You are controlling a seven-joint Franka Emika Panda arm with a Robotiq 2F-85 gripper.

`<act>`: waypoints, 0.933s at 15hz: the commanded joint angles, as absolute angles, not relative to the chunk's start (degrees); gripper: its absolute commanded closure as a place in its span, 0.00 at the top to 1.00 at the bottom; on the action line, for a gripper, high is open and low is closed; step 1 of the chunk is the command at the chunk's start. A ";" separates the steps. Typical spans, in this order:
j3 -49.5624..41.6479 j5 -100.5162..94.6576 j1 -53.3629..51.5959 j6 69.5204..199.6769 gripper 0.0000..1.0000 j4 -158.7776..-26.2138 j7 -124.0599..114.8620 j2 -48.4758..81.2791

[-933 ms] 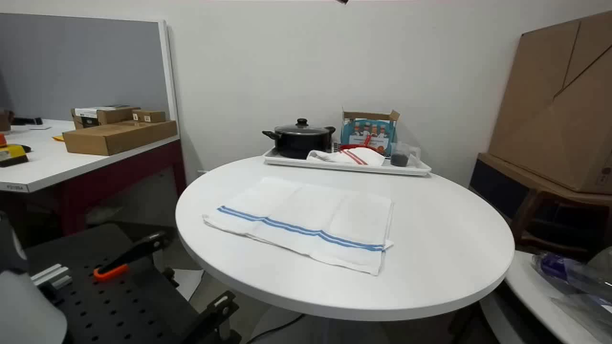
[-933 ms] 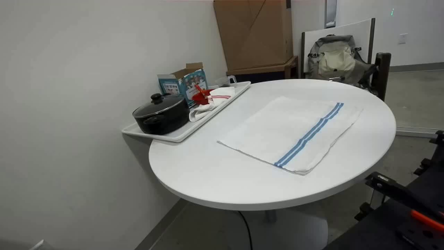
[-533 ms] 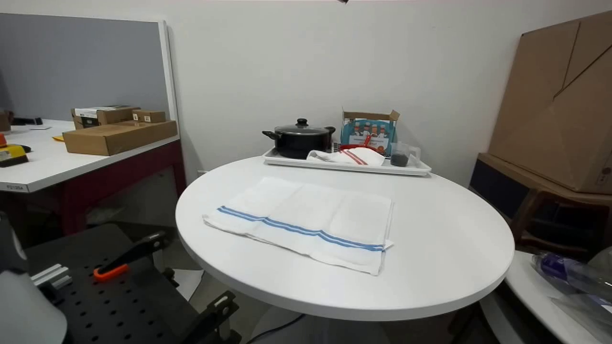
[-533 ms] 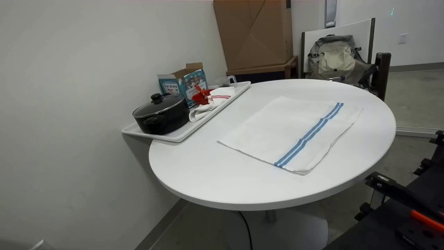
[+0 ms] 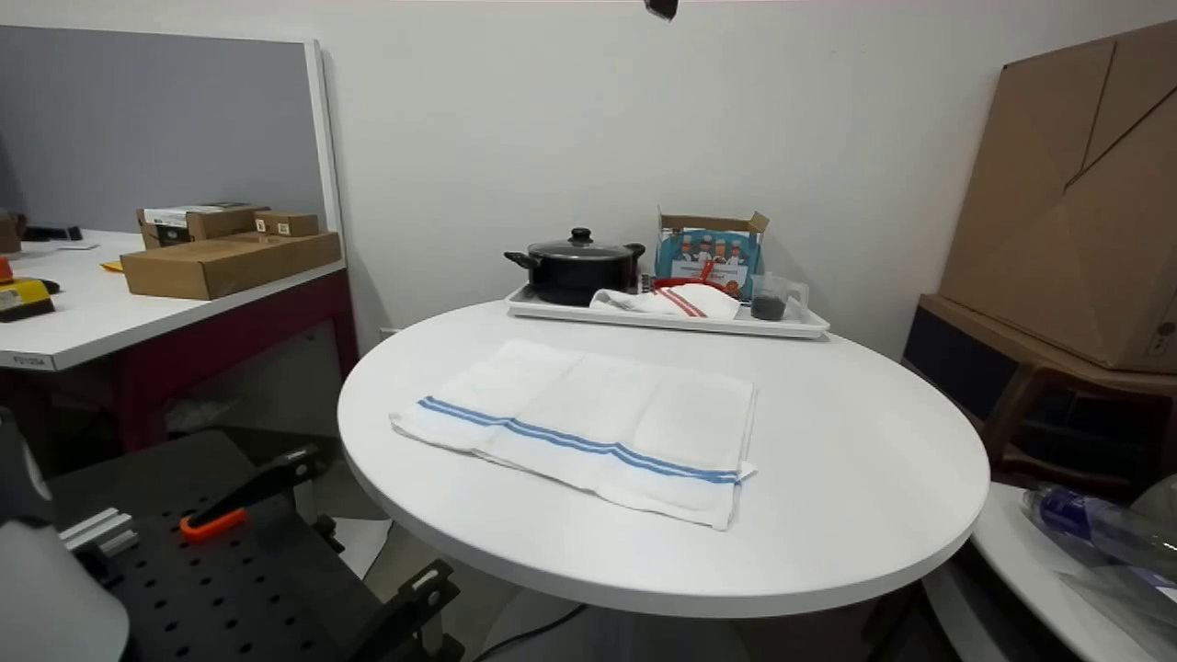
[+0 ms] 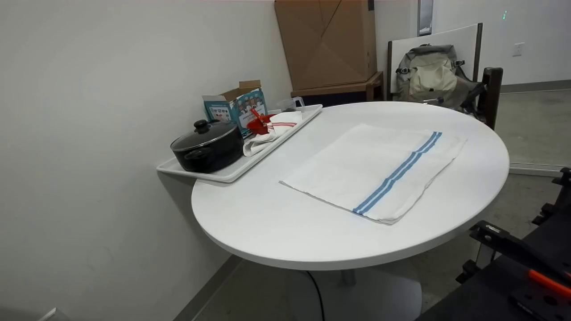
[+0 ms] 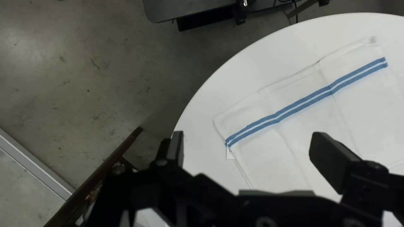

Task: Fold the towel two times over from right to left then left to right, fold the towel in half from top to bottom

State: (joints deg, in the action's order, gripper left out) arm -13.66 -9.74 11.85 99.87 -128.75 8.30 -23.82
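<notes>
overhead, the jaws stand parted; the towel (image 6: 374, 167) lies flat.

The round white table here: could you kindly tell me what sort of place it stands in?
Probably an office or lab workspace, though I cannot be sure: a white desk holds cardboard boxes before a gray panel, and a black perforated board sits near the round table.
</notes>
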 commanded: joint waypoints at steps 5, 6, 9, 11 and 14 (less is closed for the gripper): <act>-15.10 -7.17 11.78 110.73 1.00 -127.77 7.75 -14.10; -14.99 -7.12 11.76 112.18 1.00 -127.76 7.98 -12.61; -14.74 -6.88 11.83 115.82 1.00 -127.44 8.27 -8.16; -14.62 -6.53 11.96 118.26 1.00 -127.30 7.93 -5.04; -14.49 -5.48 12.21 122.18 1.00 -127.11 7.81 0.02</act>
State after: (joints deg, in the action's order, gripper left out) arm -14.61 -7.38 11.82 119.14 -128.76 7.03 -5.03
